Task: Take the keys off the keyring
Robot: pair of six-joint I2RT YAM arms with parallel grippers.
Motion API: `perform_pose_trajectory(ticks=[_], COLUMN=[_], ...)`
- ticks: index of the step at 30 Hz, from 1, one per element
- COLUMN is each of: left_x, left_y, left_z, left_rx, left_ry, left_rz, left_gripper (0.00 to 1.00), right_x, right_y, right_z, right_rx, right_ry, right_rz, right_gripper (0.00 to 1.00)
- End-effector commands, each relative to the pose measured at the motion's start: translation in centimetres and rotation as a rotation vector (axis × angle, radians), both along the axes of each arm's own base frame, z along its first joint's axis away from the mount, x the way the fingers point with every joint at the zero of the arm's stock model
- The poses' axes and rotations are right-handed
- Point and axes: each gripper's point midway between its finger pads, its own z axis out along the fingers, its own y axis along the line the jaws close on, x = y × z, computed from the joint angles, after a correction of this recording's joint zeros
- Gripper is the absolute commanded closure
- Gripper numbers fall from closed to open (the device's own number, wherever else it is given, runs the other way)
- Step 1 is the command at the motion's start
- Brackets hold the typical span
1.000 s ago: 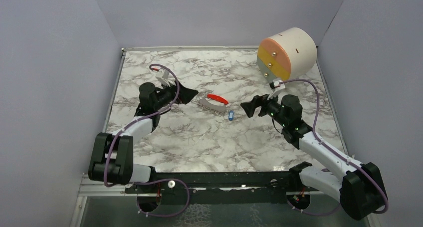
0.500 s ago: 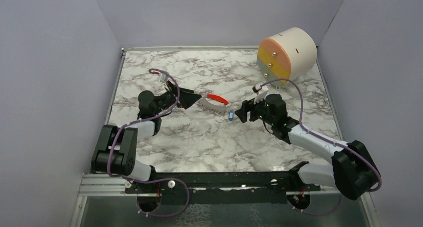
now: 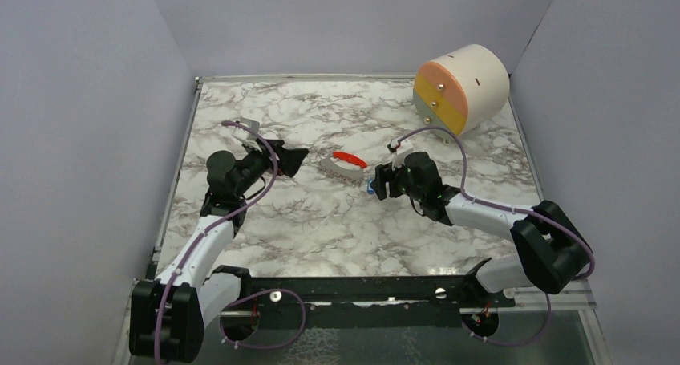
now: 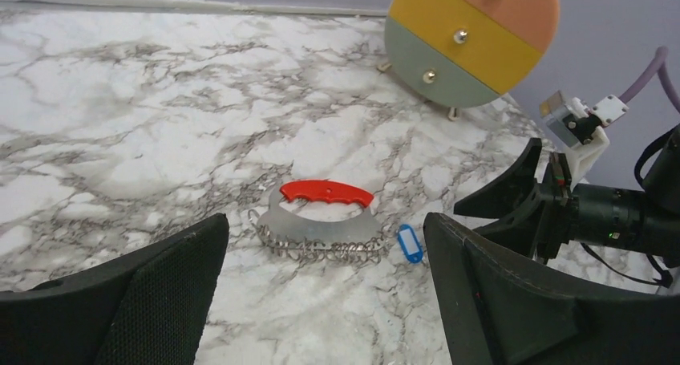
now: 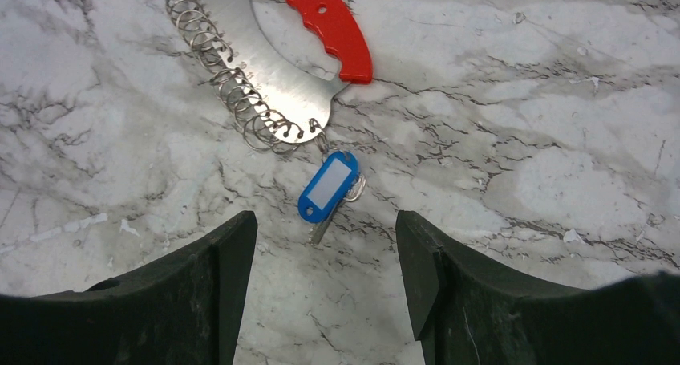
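The keyring [image 3: 343, 168] is a curved grey metal strap edged with wire loops, with a red piece [image 3: 350, 158] on top, lying flat mid-table. It also shows in the left wrist view [image 4: 321, 225] and the right wrist view [image 5: 269, 80]. The blue-headed key [image 3: 371, 187] lies at the strap's right end, its small ring touching the last loop [image 5: 329, 187] [image 4: 410, 243]. My right gripper [image 3: 378, 180] is open just right of the key, the key just ahead of its fingertips [image 5: 323, 221]. My left gripper [image 3: 293, 161] is open and empty, left of the keyring [image 4: 325, 237].
A round white drum [image 3: 463, 88] with a peach, yellow and grey-green face stands at the back right; it also shows in the left wrist view [image 4: 473, 36]. Grey walls enclose the marble table [image 3: 321, 221].
My right gripper has moved left up to the blue key. My left arm has risen and its gripper has drawn a little left, away from the keyring. Keyring and key lie unmoved.
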Motion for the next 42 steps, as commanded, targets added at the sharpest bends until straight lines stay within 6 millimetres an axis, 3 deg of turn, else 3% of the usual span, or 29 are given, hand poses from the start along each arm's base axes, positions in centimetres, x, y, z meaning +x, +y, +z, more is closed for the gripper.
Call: perform_pose_trajectory(ticks=[1, 7, 13, 22, 31, 42], left_x=[0.1, 0.9, 1.6, 1.0, 0.6, 0.7], left_y=[1.5, 1.8, 2.0, 4.0, 4.1, 4.4], left_z=[-3.0, -4.1, -4.1, -3.0, -2.2, -2.7], left_rx=[0.052, 0.027, 0.029, 0.067, 0.048, 0.047], left_ry=[0.094, 0.175, 0.220, 0.162, 0.124, 0.137], left_rz=[0.090, 0.124, 0.133, 0.231, 0.241, 0.258], left_gripper=[0.06, 0.08, 0.16, 0.16, 0.18, 0.20], right_x=[1.5, 1.7, 1.6, 2.4, 2.9, 2.2], right_y=[0.2, 0.4, 0.5, 1.3, 1.8, 2.4], right_z=[-0.3, -2.0, -2.2, -2.6, -4.1, -6.2], right_rx=[-0.011, -0.031, -0.029, -0.032, -0.043, -0.034], right_ry=[-0.016, 0.021, 0.025, 0.035, 0.062, 0.133], right_rz=[-0.042, -0.044, -0.037, -0.028, -0.030, -0.017], right_gripper=[0.36, 0.39, 0.44, 0.52, 0.54, 0.61])
